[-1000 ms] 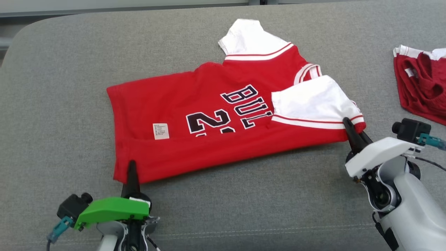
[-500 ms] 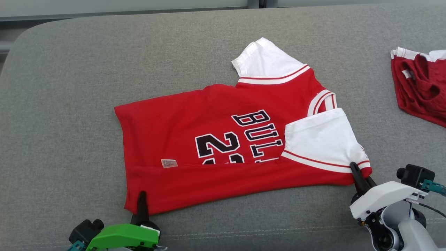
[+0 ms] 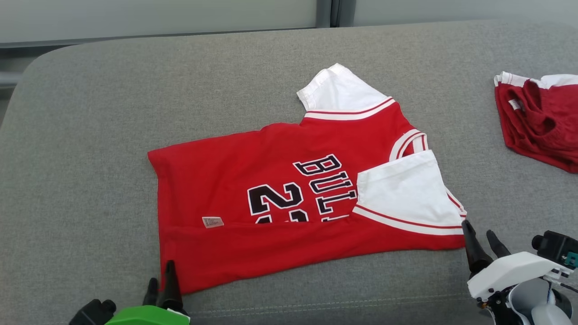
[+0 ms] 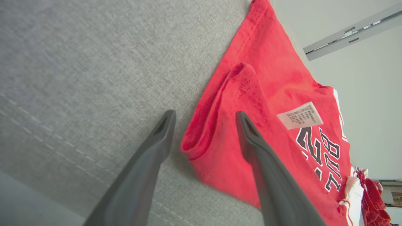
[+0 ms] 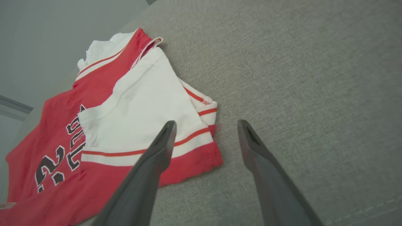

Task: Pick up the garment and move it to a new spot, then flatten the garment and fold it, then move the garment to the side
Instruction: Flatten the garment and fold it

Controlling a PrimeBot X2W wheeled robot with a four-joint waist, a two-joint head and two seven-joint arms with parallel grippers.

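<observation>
The garment (image 3: 271,180) is a red jersey with white sleeves and black lettering, lying flat on the grey cushion (image 3: 90,135) with its near long edge folded up over itself. My left gripper (image 3: 160,282) stands open at the garment's near left corner. In the left wrist view that folded corner (image 4: 201,138) lies between the spread fingers of the left gripper (image 4: 204,114), which grip nothing. My right gripper (image 3: 478,230) is open just off the near right corner. In the right wrist view the right gripper (image 5: 206,123) straddles the corner of the garment (image 5: 103,94) by the white sleeve.
A second red garment (image 3: 537,122) lies crumpled at the cushion's right side, apart from the jersey. A stitched seam (image 3: 316,304) runs along the cushion's front edge. Bare cushion stretches to the left and behind the jersey, up to a pale wall (image 3: 158,18).
Both grippers have opened and let go of the garment's near corners, which now rest on the cushion. The head camera has shifted, so the whole picture sits lower.
</observation>
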